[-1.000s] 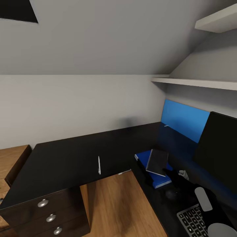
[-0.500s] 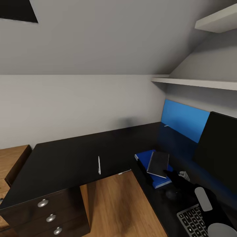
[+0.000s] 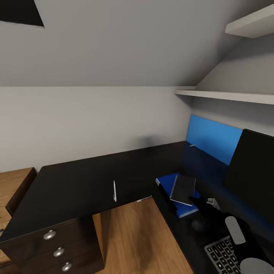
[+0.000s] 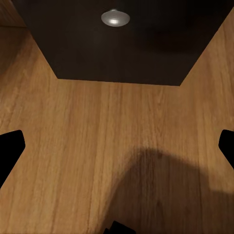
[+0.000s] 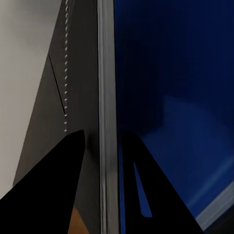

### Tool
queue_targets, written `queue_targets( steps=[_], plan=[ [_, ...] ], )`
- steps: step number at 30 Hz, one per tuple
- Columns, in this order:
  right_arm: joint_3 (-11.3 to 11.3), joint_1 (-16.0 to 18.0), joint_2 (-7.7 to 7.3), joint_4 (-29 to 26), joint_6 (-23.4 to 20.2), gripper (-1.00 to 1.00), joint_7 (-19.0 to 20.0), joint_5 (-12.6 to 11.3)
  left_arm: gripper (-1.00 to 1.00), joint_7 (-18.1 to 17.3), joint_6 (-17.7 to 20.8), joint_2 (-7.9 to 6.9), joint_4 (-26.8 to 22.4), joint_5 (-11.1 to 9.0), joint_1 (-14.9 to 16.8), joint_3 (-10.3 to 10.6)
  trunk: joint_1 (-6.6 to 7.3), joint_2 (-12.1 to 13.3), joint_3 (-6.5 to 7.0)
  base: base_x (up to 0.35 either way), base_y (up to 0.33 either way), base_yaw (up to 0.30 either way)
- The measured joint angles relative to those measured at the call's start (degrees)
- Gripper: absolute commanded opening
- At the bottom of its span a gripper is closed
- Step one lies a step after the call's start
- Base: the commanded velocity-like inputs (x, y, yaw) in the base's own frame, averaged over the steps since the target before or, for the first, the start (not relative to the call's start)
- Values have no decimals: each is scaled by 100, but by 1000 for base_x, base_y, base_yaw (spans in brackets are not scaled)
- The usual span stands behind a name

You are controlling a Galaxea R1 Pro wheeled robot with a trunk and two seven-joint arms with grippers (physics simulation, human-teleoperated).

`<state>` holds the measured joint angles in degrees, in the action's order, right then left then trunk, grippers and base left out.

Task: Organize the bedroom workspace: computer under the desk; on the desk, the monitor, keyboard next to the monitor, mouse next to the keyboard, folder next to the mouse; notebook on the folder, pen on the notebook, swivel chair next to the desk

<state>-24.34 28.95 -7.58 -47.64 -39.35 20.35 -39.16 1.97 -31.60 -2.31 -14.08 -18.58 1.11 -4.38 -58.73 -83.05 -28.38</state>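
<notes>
My right gripper (image 3: 196,201) is shut on the black spiral-bound notebook (image 3: 183,189), holding it tilted over the blue folder (image 3: 177,205) on the black desk (image 3: 83,182). In the right wrist view the fingers (image 5: 53,185) clamp the notebook's edge (image 5: 105,87), with the folder (image 5: 170,97) behind it. The pen (image 3: 114,190) lies alone near the desk's inner edge. The monitor (image 3: 251,175) stands at the right and the keyboard (image 3: 224,253) lies in front of it. A dark mouse (image 3: 198,225) barely stands out beside the keyboard. My left gripper (image 4: 118,146) is open over the wooden floor. The swivel chair and computer are out of view.
A drawer unit with round silver knobs (image 3: 58,252) sits under the desk's left end; one knob (image 4: 115,18) faces the left wrist camera. A long blue wall panel (image 3: 213,139) and white shelves (image 3: 224,95) run behind the monitor. Wooden floor (image 3: 140,239) fills the desk's inner corner.
The notebook has shifted slightly to the right over the folder in my right gripper. The pen and the rest have stayed put.
</notes>
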Motion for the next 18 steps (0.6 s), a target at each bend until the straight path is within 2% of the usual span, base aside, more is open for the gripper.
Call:
queue_targets(
  steps=[8, 9, 13, 14, 15, 18],
  plan=[
    [0, 0, 2, 0, 0, -100, -1, 0, 100, 0, 0, 0, 0, -2, -1, 0, 0, 0, 0, 0, 0, 0],
    [0, 0, 1, 0, 0, 100, -1, 0, 100, 0, 0, 0, 0, -2, -1, 0, 0, 0, 0, 0, 0, 0],
    [-2, 0, 5, -1, -3, 100, 7, -11, 100, 0, -3, 0, 0, 0, 0, 0, 0, 0, 0, 0, 0, 0],
    [-3, 4, 6, -9, -39, 100, 19, -181, 100, 0, -4, 0, 0, 0, -2, 0, 1, -1, 1, 0, 0, 0],
    [2, 3, 7, -83, -52, 100, 31, -242, 100, 0, -3, 0, 0, 0, -1, 0, 1, -1, 1, 0, 0, 0],
    [-3, 3, 2, -126, -42, 100, 23, -186, 100, 0, -2, 0, 0, 0, -1, 0, 1, -1, 1, 0, 0, 0]
  ],
)
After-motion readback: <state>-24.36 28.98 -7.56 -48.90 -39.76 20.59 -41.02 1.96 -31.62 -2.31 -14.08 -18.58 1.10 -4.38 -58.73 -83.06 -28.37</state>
